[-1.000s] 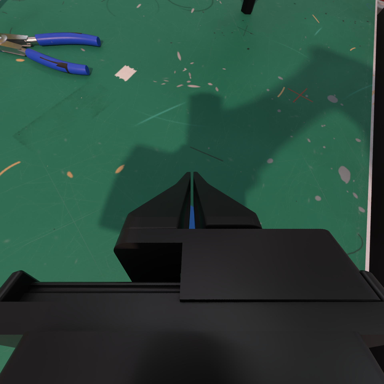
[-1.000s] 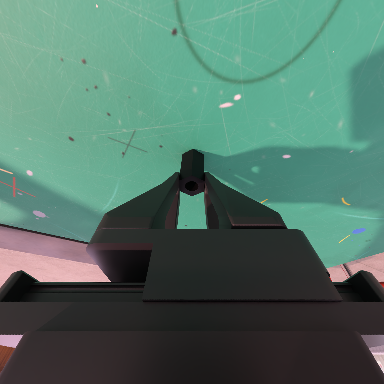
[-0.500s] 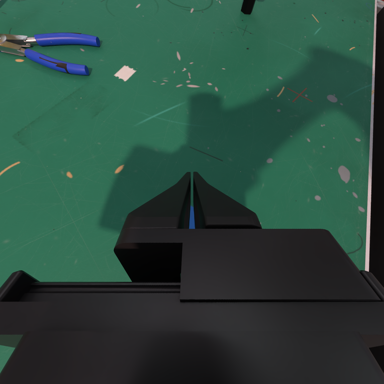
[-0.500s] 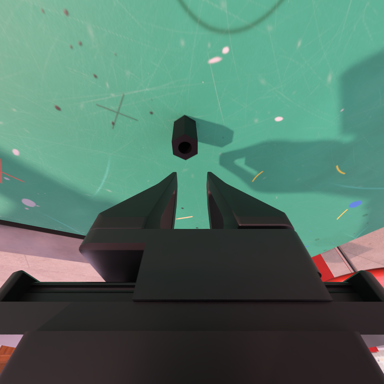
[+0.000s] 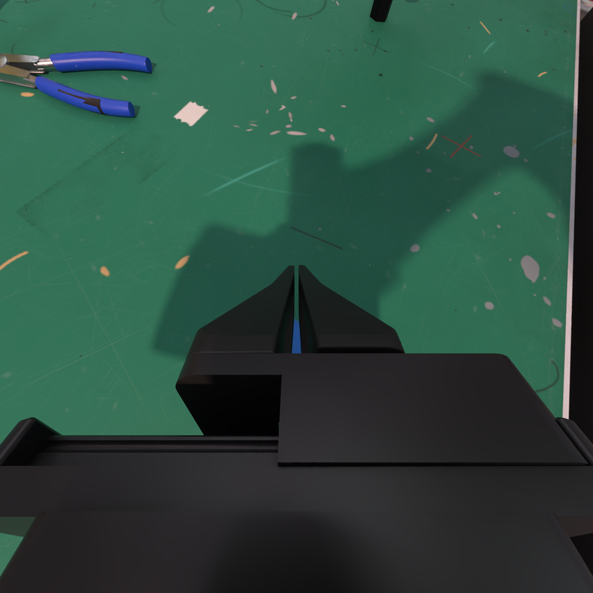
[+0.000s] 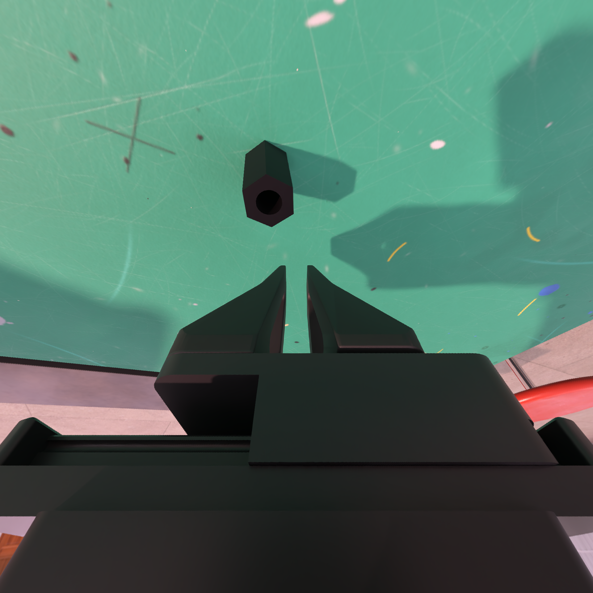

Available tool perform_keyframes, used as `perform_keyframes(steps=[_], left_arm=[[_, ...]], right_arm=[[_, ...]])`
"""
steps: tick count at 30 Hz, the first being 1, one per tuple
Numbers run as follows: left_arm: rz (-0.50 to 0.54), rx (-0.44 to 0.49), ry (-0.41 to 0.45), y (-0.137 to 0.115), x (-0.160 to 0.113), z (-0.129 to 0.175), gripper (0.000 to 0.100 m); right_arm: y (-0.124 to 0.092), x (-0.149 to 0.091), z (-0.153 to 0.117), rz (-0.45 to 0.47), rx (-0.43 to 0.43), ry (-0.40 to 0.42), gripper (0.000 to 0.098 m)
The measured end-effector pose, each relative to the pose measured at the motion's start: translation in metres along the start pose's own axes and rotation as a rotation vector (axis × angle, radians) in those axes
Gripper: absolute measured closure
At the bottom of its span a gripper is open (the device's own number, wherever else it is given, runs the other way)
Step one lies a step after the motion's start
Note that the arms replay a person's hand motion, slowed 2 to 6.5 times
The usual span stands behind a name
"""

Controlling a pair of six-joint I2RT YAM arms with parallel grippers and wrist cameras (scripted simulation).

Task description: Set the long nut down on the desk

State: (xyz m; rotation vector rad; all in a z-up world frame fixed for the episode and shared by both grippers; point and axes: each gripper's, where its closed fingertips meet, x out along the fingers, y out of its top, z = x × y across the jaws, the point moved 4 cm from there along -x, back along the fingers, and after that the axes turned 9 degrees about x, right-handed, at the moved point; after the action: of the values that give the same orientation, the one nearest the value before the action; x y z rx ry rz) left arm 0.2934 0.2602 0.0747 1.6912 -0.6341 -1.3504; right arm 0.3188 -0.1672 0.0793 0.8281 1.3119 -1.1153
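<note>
The long nut (image 6: pixel 268 183) is a black hexagonal piece with a round bore. It stands on end on the green desk mat (image 6: pixel 160 224), free of any grip. My right gripper (image 6: pixel 296 268) is pulled back from it and empty, its jaws a narrow gap apart. In the left wrist view a black piece that is likely the nut (image 5: pixel 380 9) shows at the far top edge. My left gripper (image 5: pixel 296 268) is shut and empty above the mat (image 5: pixel 128 288), far from the nut. A blue sliver shows deep in its slit.
Blue-handled pliers (image 5: pixel 90 80) lie at the far left, with a scrap of pale tape (image 5: pixel 191 113) beside them. The mat's white right edge (image 5: pixel 570 224) borders a dark drop. In the right wrist view the mat's near edge and a red curved object (image 6: pixel 558 398) show below.
My right gripper has let go of the nut and drawn back from it; its jaws have since narrowed. The nut stays standing on the mat. The left arm has not moved.
</note>
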Motion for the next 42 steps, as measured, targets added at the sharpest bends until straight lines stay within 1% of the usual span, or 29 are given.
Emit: perform_keyframes(steps=[5, 9, 15, 20, 27, 31, 34, 38, 42], left_arm=[[0.0, 0.0, 0.0, 0.0, 0.0, 0.0, 0.098], [0.002, -0.001, -0.001, 0.0, 0.0, 0.0, 0.098], [0.005, -0.005, -0.004, 0.001, 0.0, 0.0, 0.098], [0.005, -0.008, -0.005, 0.001, 0.0, 0.0, 0.098], [0.006, -0.01, -0.005, 0.0, 0.0, -0.001, 0.098], [0.006, -0.016, -0.004, 0.0, 0.0, -0.001, 0.098], [0.004, -0.024, -0.004, 0.0, 0.0, -0.002, 0.098], [0.004, -0.033, -0.002, 0.0, -0.001, -0.003, 0.098], [0.006, -0.041, -0.002, -0.001, -0.001, -0.004, 0.098]], right_arm=[[-0.002, 0.006, -0.002, -0.03, -0.012, -0.009, 0.0875], [0.001, 0.003, -0.003, -0.009, -0.017, -0.018, 0.0874], [0.008, -0.013, -0.009, 0.046, -0.028, -0.008, 0.0841], [0.014, -0.034, -0.027, 0.114, -0.073, -0.012, 0.0819], [0.024, -0.079, -0.072, 0.267, -0.184, -0.04, 0.0798], [0.028, -0.109, -0.105, 0.369, -0.259, -0.055, 0.0794], [0.031, -0.125, -0.133, 0.431, -0.32, -0.045, 0.0786], [0.034, -0.133, -0.174, 0.481, -0.403, 0.004, 0.0782], [0.038, -0.127, -0.217, 0.491, -0.477, 0.088, 0.0761]])
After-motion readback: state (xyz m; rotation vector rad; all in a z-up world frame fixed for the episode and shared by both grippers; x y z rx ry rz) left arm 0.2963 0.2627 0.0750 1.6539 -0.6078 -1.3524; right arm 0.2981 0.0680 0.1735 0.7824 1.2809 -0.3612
